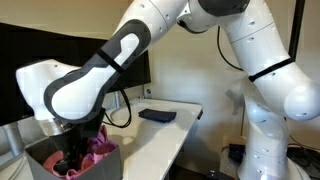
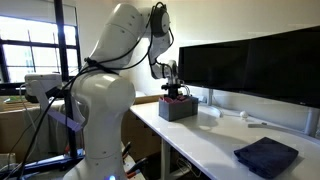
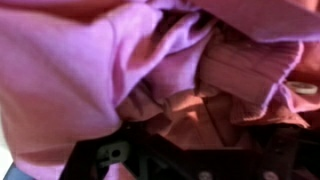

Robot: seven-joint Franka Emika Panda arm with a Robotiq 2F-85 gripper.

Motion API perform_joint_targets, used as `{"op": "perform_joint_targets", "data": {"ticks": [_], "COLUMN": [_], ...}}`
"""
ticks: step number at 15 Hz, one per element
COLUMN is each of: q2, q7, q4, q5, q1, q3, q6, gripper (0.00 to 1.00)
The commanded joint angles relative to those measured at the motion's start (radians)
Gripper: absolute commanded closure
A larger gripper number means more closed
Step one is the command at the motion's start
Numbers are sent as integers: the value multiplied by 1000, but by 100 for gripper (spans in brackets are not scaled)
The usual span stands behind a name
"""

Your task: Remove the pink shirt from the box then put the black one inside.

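Pink shirt [image 3: 100, 70] fills nearly the whole wrist view: soft, crumpled cloth in loose folds, rose to magenta, with a ribbed knit band [image 3: 250, 70] bunched at right, darker and duskier than the rest. Blurred at this range; no print or label made out. In both exterior views the shirt sits inside the box [image 1: 42, 165], heaped above the rim, some folds spilling toward the wall nearest the table's middle. Box is dark grey, open-topped, with low straight walls, and stands at the end of the white table [image 1: 175, 130]. Gripper [image 1: 75, 158] is lowered into the box, buried among the pink folds, arm arched over it from above. Jaws stand wide apart; whether cloth lies between them cannot be told, as dark finger parts at the bottom of the wrist view are only smudges. Black shirt [image 1: 157, 115] lies folded flat on the table, well apart from the box, a neat dark rectangle. Dark monitors [image 2: 250, 55] line the table's back edge.
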Motion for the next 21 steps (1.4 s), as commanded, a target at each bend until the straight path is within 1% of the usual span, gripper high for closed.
{"op": "perform_joint_targets", "data": {"ticks": [1, 2, 3, 4, 9, 13, 14, 16, 18, 19, 21], "q2": [10, 2, -3, -9, -35, -56, -73, -92, -112, -122, -135], "q7": [67, 69, 78, 89, 159, 214, 203, 222, 241, 242, 248], "q4": [-87, -101, -104, -105, -99, -105, -74, -66, -51, -39, -7], "q5": [-54, -51, -56, -59, -67, -78, -65, -57, -67, -72, -78], "q1": [41, 44, 50, 57, 77, 88, 81, 77, 76, 75, 71], "q3": [-33, -31, -33, -36, -40, -43, -43, -42, -46, -47, -49], "q6": [-9, -16, -28, -33, -41, -42, -86, -115, -149, -168, -203], "gripper": [0, 25, 27, 32, 66, 90, 92, 97, 97, 94, 93]}}
